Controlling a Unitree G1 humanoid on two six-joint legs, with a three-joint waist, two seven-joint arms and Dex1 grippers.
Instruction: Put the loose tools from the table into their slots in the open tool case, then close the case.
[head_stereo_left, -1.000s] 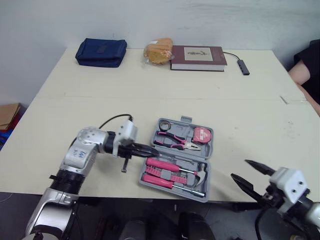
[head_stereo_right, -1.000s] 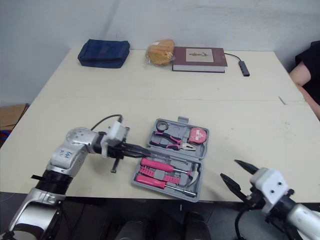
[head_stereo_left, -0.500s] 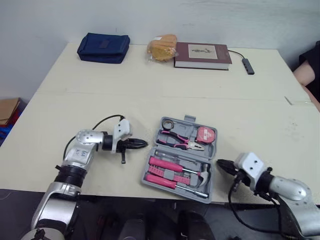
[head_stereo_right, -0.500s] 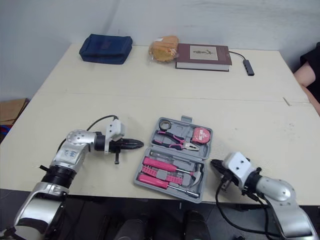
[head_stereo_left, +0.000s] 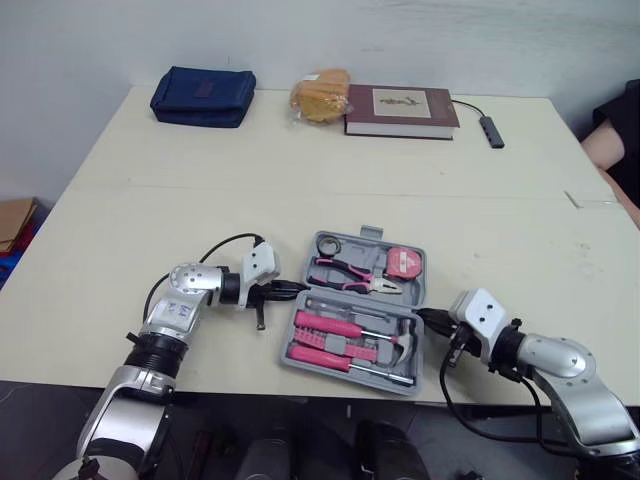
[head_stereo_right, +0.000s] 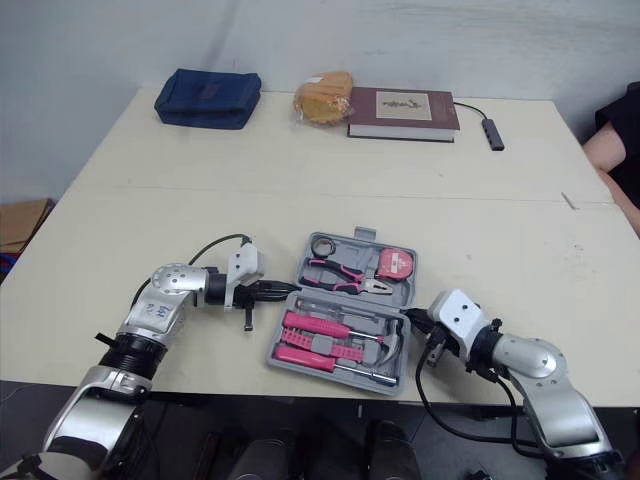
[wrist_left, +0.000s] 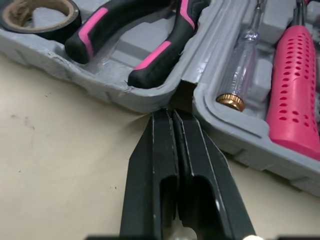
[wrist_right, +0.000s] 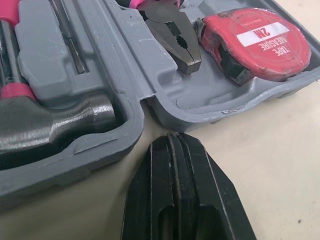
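The grey tool case (head_stereo_left: 372, 234) lies open near the table's front edge. It holds pink-handled pliers (head_stereo_left: 350, 272), a red tape measure (wrist_right: 260, 42), a black tape roll (wrist_left: 40, 12), a pink screwdriver (wrist_left: 295, 85) and a hammer (wrist_right: 50, 122). My left gripper (head_stereo_left: 302, 288) is shut, and its tips (wrist_left: 167, 114) rest at the hinge gap on the case's left side. On the case's right side my right gripper (head_stereo_left: 421, 315) is also shut, its tips (wrist_right: 172, 139) just short of the hinge gap between hammer and tape measure.
At the table's far edge sit a blue pouch (head_stereo_left: 203, 96), a bagged loaf (head_stereo_left: 318, 98), a dark red book (head_stereo_left: 400, 110) and a small cabled hub (head_stereo_left: 488, 130). A person's arm (head_stereo_left: 610, 150) shows at the far right.
My right gripper was open above the table to the right of the case; it has come in to the case's right side and shut. The left gripper stays by the case's left side.
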